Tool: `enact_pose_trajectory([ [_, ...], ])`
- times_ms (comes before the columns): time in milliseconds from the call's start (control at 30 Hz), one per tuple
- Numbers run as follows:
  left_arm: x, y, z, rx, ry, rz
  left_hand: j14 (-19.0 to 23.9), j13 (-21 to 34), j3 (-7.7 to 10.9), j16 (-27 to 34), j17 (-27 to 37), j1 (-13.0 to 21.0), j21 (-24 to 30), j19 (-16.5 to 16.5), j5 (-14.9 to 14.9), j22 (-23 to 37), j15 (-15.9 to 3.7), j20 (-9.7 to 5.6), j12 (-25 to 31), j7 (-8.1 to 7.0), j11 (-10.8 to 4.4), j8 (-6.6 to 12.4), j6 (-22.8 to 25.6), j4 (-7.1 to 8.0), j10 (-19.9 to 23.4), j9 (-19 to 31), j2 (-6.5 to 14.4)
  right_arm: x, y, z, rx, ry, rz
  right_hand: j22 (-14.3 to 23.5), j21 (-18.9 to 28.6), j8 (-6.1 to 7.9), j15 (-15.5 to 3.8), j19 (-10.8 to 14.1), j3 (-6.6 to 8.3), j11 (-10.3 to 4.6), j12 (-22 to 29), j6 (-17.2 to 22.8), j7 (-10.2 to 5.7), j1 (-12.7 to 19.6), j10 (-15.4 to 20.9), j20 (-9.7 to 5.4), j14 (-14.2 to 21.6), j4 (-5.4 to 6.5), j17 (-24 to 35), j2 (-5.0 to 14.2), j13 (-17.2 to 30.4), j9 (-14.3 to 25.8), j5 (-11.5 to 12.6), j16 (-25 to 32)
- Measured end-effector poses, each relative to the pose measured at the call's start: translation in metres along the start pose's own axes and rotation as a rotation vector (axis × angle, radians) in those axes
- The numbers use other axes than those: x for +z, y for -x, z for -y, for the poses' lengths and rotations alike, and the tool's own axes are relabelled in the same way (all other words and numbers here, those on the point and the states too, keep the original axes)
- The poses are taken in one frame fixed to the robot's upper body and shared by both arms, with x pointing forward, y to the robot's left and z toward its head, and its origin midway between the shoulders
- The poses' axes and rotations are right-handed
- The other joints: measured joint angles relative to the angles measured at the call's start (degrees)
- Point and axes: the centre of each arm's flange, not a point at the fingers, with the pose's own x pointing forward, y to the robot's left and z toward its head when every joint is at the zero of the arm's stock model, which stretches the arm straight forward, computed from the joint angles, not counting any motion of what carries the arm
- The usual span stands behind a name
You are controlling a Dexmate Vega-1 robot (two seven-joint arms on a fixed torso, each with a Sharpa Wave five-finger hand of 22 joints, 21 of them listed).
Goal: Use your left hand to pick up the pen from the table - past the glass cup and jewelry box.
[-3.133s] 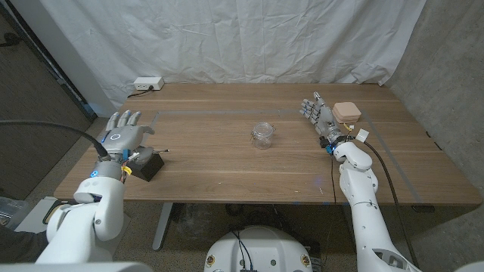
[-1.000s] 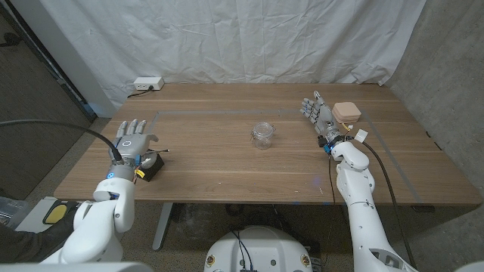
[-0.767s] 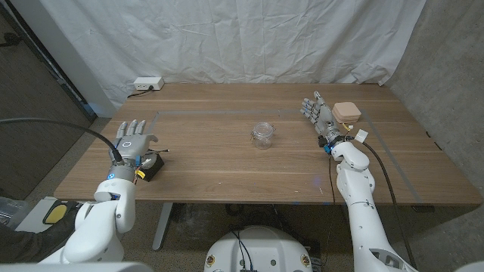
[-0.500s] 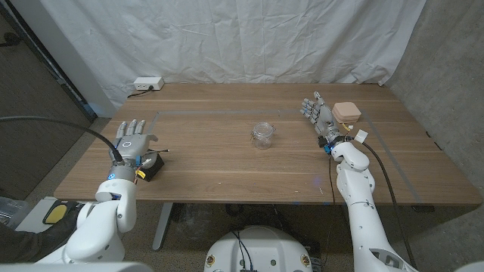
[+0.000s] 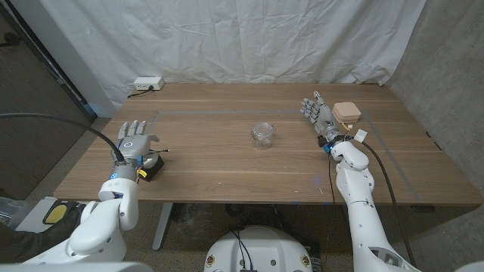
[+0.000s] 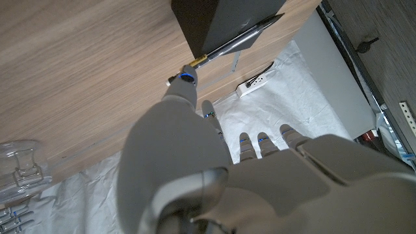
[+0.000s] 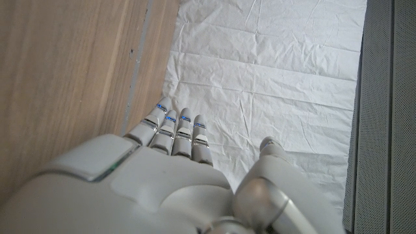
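The dark pen (image 5: 157, 152) lies across the top of a black box (image 5: 153, 171) near the table's left front. In the left wrist view the pen (image 6: 242, 39) rests on the black box (image 6: 218, 18), its brass end pointing off the box edge. My left hand (image 5: 133, 140) hovers over the box's left side with fingers spread, holding nothing; the left hand (image 6: 195, 175) is apart from the pen. The glass cup (image 5: 262, 136) stands mid-table, and also shows as the glass cup (image 6: 19, 174). My right hand (image 5: 318, 115) is open and upright at the right.
A pale pink box (image 5: 346, 112) sits just beyond my right hand. A white power strip (image 5: 146, 84) lies at the back left edge. A white sheet (image 7: 260, 58) hangs behind the wooden table (image 5: 219, 162).
Since three seconds ago my left arm has swung inward and the hand shifted slightly right over the black box. Over the last second nothing visibly moves.
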Motion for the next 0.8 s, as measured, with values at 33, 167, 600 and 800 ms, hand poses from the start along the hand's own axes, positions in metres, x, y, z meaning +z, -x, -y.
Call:
enact_pose_trajectory([
  [33,0.0014,-0.001,0.0001,0.001,-0.003,0.005,0.0,0.0,0.0,0.0,0.0,0.0,0.0,0.0,0.0,0.0,0.0,0.0,0.12,-0.21,0.0,0.0,0.22,0.0,0.0,0.0,0.0,0.0,-0.0002,0.0,0.0,0.001,0.0,0.0,0.0,0.0,0.0,0.0,0.0,0.0,0.0,0.0,0.0,0.0,0.0,0.0,0.0,0.0,0.0,0.0,0.0,0.0,0.0,0.0],
  [167,0.0022,-0.0032,0.0032,-0.009,0.003,0.003,0.0,0.0,0.01,0.0,0.0,0.0,0.0,0.0,0.22,0.0,0.0,0.0,0.28,-0.31,0.0,0.0,0.32,0.0,0.0,0.14,0.0,-0.0003,-0.0012,-0.0001,0.0,0.001,-0.001,0.0,-0.23,0.0,0.0,0.0,0.0,0.0,0.0,0.0,0.0,0.0,0.0,0.0,0.0,0.0,0.0,0.0,0.0,0.0,0.0,0.0],
  [600,0.0065,-0.0079,0.0078,-0.023,-0.011,0.007,0.03,0.0,-0.47,0.0,0.0,0.23,0.0,0.0,0.44,0.0,-0.03,0.0,0.28,0.31,0.1,0.0,2.16,0.0,0.32,0.14,-0.23,-0.0004,-0.0028,0.0006,-0.004,-0.001,-0.001,0.0,-0.38,0.0,-0.01,0.43,0.01,0.0,0.0,0.2,-0.2,0.0,0.0,0.43,-0.01,0.01,0.0,0.0,-0.01,0.0,0.0,0.0],
  [800,0.0077,-0.008,0.0075,-0.028,-0.019,0.007,0.03,0.0,-0.62,0.0,-0.01,0.23,0.0,0.0,0.43,0.0,-0.03,0.0,0.28,-0.12,0.1,0.4,2.98,0.15,0.32,0.13,-0.23,-0.0028,-0.0031,0.0011,-0.006,-0.005,-0.004,0.0,-0.59,0.0,-0.01,0.41,0.02,0.0,0.0,0.21,-0.21,0.0,0.0,0.41,-0.01,0.02,0.0,0.0,-0.01,0.0,0.0,0.0],
])
